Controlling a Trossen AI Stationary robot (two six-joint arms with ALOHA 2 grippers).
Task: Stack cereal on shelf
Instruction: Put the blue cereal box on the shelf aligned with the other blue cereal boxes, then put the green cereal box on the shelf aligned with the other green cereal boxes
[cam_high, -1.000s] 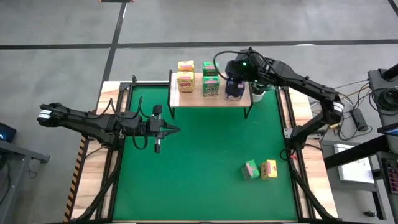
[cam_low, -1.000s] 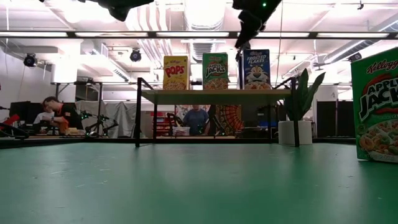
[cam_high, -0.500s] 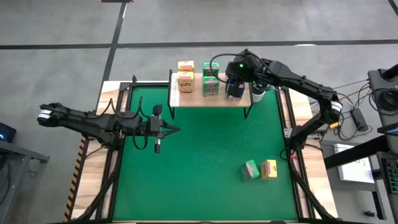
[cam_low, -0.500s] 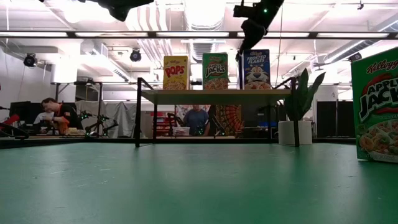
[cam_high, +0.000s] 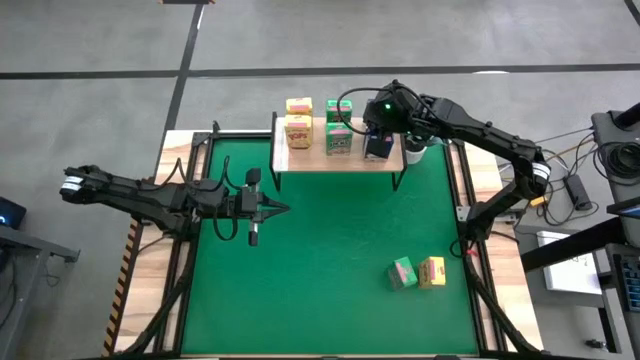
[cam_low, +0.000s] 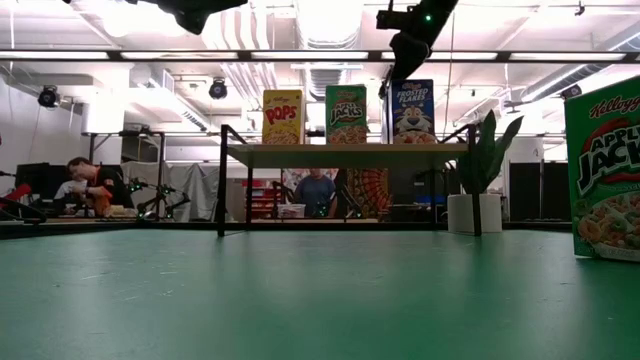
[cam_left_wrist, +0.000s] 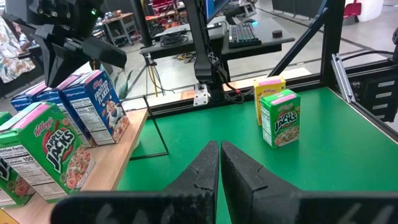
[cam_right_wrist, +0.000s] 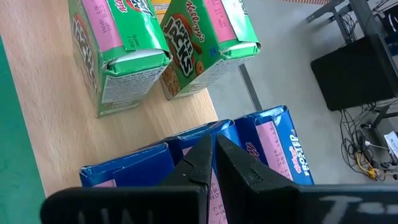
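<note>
The shelf (cam_high: 310, 158) stands at the table's far edge. On it stand two yellow cereal boxes (cam_high: 298, 122), two green ones (cam_high: 338, 130) and blue ones (cam_high: 378, 147). My right gripper (cam_right_wrist: 212, 146) is shut and empty, hovering just above the blue boxes (cam_right_wrist: 273, 146), with no gap showing above their tops in the low view. A green box (cam_high: 403, 272) and a yellow box (cam_high: 432, 271) stand on the green mat near the right front. My left gripper (cam_high: 272, 208) is shut and waits above the mat's left half.
A potted plant (cam_low: 480, 170) stands beside the shelf's right end. The green box looms close at the low view's right edge (cam_low: 605, 170). Black frame rails (cam_high: 190, 200) run along the mat's sides. People sit in the room behind.
My right gripper has dipped toward the blue boxes and drawn back toward the table's far edge, tipping a little, so the near blue box shows more from above. It has stayed shut. The boxes have not moved.
</note>
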